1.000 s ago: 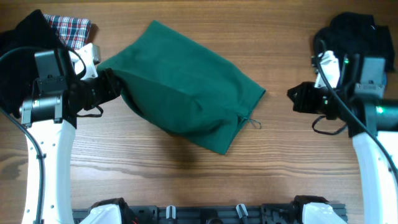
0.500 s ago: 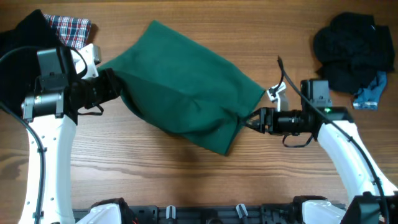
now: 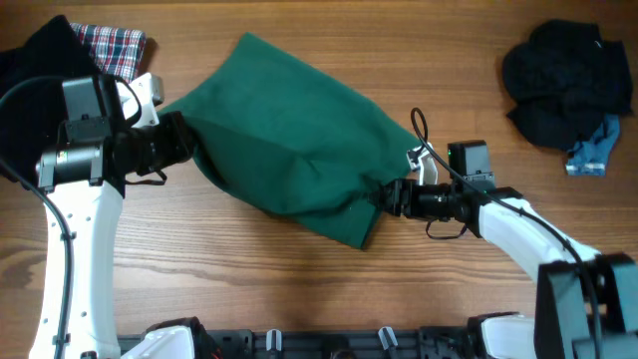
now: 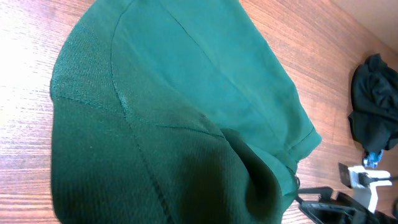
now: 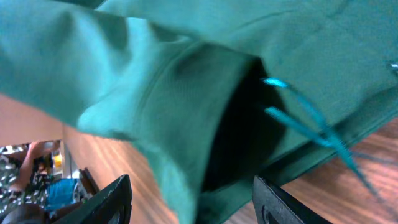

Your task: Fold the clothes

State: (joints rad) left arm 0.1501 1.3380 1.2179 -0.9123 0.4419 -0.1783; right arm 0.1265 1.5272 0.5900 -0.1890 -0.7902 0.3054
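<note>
A dark green garment (image 3: 299, 140) lies bunched across the middle of the table, its waistband opening (image 5: 242, 124) and teal drawstring (image 5: 305, 124) facing right. My left gripper (image 3: 182, 138) is shut on the garment's left edge; its fingers are buried in cloth, and green fabric (image 4: 161, 124) fills the left wrist view. My right gripper (image 3: 384, 196) is at the garment's lower right corner. It stands open (image 5: 196, 205), its two black fingertips (image 5: 112, 199) either side of the green hem, not closed on it.
A pile of black clothes (image 3: 568, 75) with a blue piece (image 3: 593, 150) lies at the back right. A plaid cloth (image 3: 115, 45) and a black garment (image 3: 30, 70) lie at the back left, behind the left arm. Bare wood runs along the front.
The right arm swung in from the right side to the garment's lower right corner, and its jaws opened. The left gripper kept its hold and place.
</note>
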